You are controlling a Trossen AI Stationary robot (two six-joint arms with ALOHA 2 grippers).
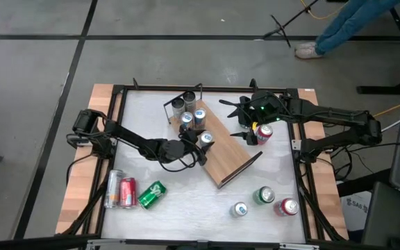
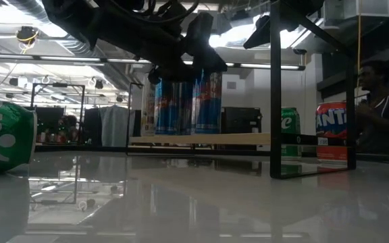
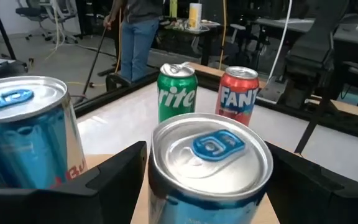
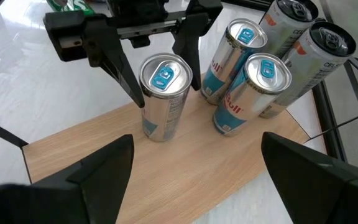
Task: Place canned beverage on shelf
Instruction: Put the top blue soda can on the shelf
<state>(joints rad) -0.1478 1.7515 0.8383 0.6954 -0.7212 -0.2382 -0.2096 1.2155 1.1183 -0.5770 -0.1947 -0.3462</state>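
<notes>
The shelf (image 1: 231,156) is a light-brown board lying slantwise on the white table, with black rails at its ends. At its far end stand two blue-and-silver cans (image 4: 260,93) and two grey cans (image 4: 322,56). A further blue-and-silver can (image 4: 163,93) stands alone on the board, between the fingers of my left gripper (image 1: 203,141). My right gripper (image 1: 251,133) hovers open above the shelf's right side, with nothing between its fingers (image 4: 104,168). A red can (image 1: 264,132) stands on the table just beyond it. My left gripper has one finger beside each of two opposite sides of the can's wall (image 4: 146,93), just below the rim, with small gaps still between. The fingers (image 3: 117,168) come nearly level from the table's left. The can stands upright, its base (image 4: 157,138) on the shelf board.
A silver, a red and a green can (image 1: 127,192) lie at the near left. Three more cans (image 1: 263,196) stand at the near right. A black frame (image 1: 297,139) edges the table. A person's legs (image 1: 353,28) show beyond the far edge.
</notes>
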